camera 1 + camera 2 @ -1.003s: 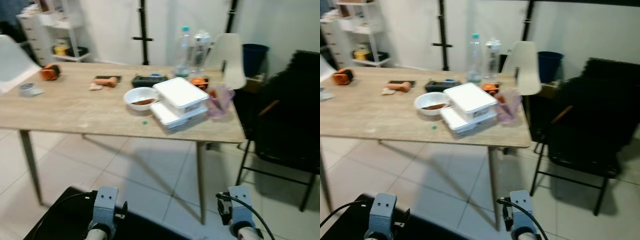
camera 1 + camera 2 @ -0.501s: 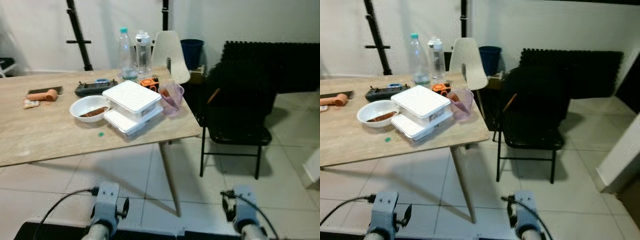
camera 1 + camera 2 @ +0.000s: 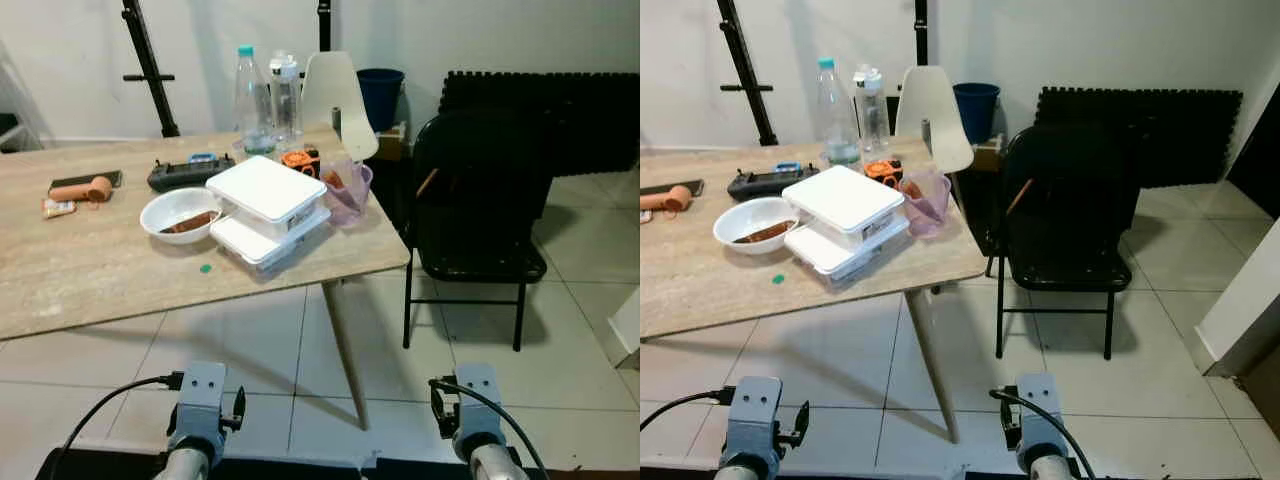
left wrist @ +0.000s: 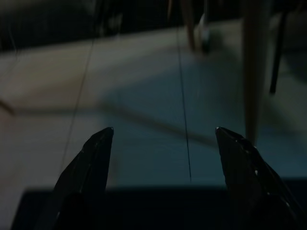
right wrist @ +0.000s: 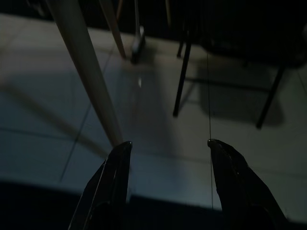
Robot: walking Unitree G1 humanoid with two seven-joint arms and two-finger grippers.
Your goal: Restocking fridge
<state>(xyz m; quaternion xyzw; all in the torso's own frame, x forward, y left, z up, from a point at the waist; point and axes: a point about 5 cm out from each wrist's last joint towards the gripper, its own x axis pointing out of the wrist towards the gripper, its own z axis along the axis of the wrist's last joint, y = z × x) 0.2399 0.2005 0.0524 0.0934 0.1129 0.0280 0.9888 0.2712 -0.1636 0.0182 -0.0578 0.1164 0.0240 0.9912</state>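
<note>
Two white lidded food boxes point(image 3: 266, 208) lie stacked near the right end of a wooden table point(image 3: 90, 270). A white bowl point(image 3: 180, 214) with brown food sits to their left. A purple cup point(image 3: 346, 193) stands to their right, and two clear bottles point(image 3: 268, 92) stand behind. Both arms hang low at the bottom of the eye views. My left gripper point(image 4: 160, 139) is open over the tiled floor. My right gripper point(image 5: 168, 151) is open too, near a table leg point(image 5: 86, 72), holding nothing.
A black folding chair point(image 3: 480, 200) stands right of the table, with a white chair point(image 3: 335, 95) and a blue bin point(image 3: 383, 95) behind. A remote point(image 3: 185, 175) and small orange items lie on the table. Black mats point(image 3: 1140, 120) lean on the back wall. Tiled floor point(image 3: 1160, 370) stretches to the right.
The camera has swung to the right, so the table slid left and the black chair and floor came into view. The things on the table have not moved. Both grippers stay open.
</note>
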